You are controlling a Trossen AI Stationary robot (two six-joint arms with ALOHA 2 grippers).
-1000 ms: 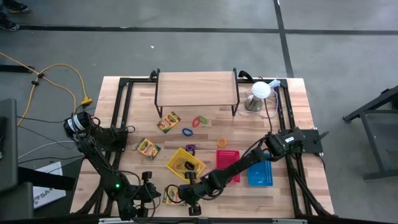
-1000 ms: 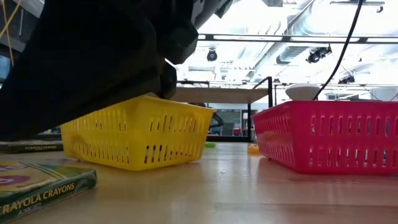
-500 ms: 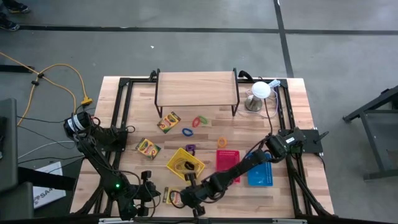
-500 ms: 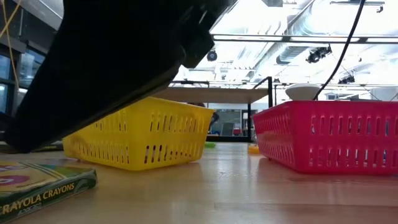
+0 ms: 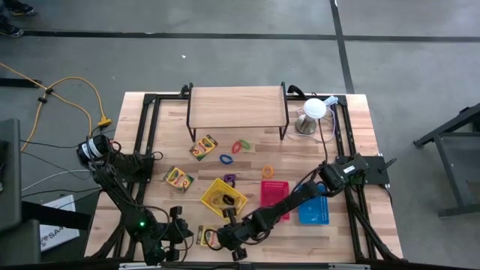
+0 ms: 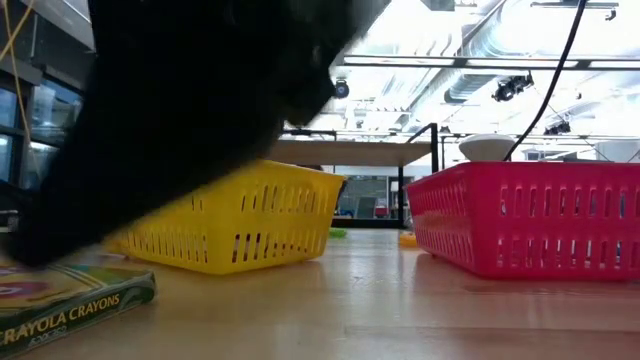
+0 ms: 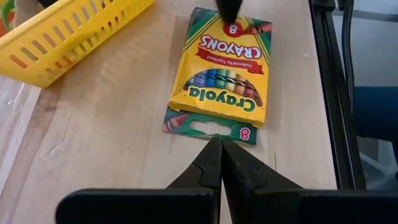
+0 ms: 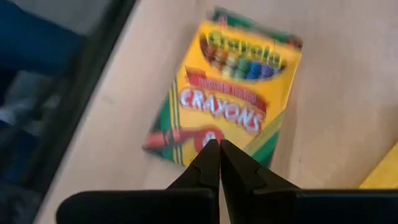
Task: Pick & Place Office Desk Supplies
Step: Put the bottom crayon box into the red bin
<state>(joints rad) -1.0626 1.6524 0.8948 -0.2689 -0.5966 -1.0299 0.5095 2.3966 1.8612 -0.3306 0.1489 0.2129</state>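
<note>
A yellow-and-green crayon box (image 7: 221, 68) lies flat, face up, near the table's front edge (image 5: 204, 237). My left gripper (image 7: 219, 146) is shut, its tips at the box's hang-tab end. My right gripper (image 8: 214, 146) is shut too, with its tips over the opposite end, the one printed with an "8". The two grippers face each other along the box; the right one's tip (image 7: 229, 11) shows in the left wrist view. In the low view the right arm's dark bulk reaches down to the box (image 6: 60, 295). My left gripper's shut tips stand at the edge of the green hang-tab flap (image 7: 208, 127), slanting down from the table's left; I cannot tell whether they touch it. My right gripper's shut tips come down on the box's "8" end (image 8: 198, 135), slanting from the table's right, along the box. The box stays flat on the table.
A yellow basket (image 5: 223, 196) stands just behind the box, with a red basket (image 5: 274, 196) and a blue one (image 5: 313, 210) to its right. Two more crayon boxes (image 5: 202, 146) (image 5: 178, 177) and coloured loops (image 5: 240, 146) lie mid-table. At the back stand a wooden shelf (image 5: 238, 106) and a white dome (image 5: 313, 112).
My right gripper has rolled about its own line, and its tips have sunk toward the crayon box's end. The box has stayed flat where it was.
</note>
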